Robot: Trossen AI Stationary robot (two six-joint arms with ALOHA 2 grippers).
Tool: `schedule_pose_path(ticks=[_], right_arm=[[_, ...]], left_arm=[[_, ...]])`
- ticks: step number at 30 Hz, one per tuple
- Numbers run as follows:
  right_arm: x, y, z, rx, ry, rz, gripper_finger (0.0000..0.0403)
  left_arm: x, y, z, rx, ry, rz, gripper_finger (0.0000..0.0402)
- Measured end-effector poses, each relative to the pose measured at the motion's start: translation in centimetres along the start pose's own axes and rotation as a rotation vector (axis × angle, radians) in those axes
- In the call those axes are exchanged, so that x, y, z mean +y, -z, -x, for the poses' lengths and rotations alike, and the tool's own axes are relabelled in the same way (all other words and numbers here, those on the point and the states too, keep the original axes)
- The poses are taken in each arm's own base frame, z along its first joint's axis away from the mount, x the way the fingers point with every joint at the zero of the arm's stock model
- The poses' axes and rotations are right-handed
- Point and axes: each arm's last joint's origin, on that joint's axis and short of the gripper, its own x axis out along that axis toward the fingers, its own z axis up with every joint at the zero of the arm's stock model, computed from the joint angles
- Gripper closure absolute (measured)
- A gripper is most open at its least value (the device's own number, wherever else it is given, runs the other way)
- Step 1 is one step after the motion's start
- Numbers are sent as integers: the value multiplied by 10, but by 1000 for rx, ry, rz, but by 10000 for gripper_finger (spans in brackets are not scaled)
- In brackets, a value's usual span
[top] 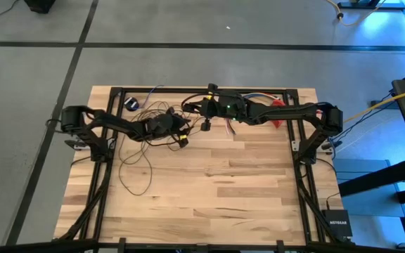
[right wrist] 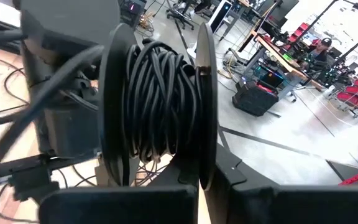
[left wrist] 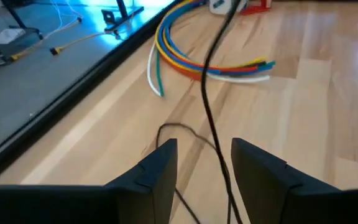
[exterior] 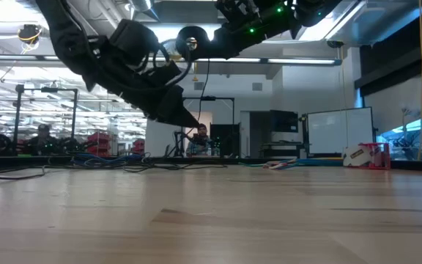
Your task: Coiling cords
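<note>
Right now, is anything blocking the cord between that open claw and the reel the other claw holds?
Nothing visible does. The cord runs freely between the left gripper fingers; the coloured wires lie beyond. The right gripper holds the spool.

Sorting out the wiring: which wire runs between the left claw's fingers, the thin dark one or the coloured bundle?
The thin dark cord. It passes between the open left claw fingers; the multicoloured wire bundle lies farther off on the table.

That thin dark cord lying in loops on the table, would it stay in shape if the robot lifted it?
Probably not. The cord sprawls in loose, uneven loops, so it looks floppy and would likely sag and trail. It seems light, hanging thin between the left hand's open fingers. Its loops may snag each other.
</note>
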Motion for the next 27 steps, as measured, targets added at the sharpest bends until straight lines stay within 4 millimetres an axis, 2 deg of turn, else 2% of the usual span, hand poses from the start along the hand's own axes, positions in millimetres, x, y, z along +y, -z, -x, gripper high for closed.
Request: schedule_pose_path(ticks=[6, 11, 14, 17, 19, 23, 27], right_arm=[[0, 0, 0, 0, 0, 12, 394], [0, 0, 0, -1, 0, 14, 394], [0, 0, 0, 2, -1, 14, 394], [0, 1, 0, 7, -4, 19, 394], [1, 1, 0, 14, -8, 21, 394], [2, 3, 0, 31, -17, 24, 394], [2, 4, 0, 45, -25, 27, 394]], left_arm=[[1, 3, -5, -6, 55, 11, 259], [7, 3, -7, -16, 29, 6, 266], [13, 4, -9, -5, 9, -1, 308], [19, 4, -9, 1, -32, -29, 378], [25, 3, -7, 14, -94, -44, 391], [36, -12, 12, 30, -198, -86, 387], [42, -34, 46, 7, -205, -106, 399]])
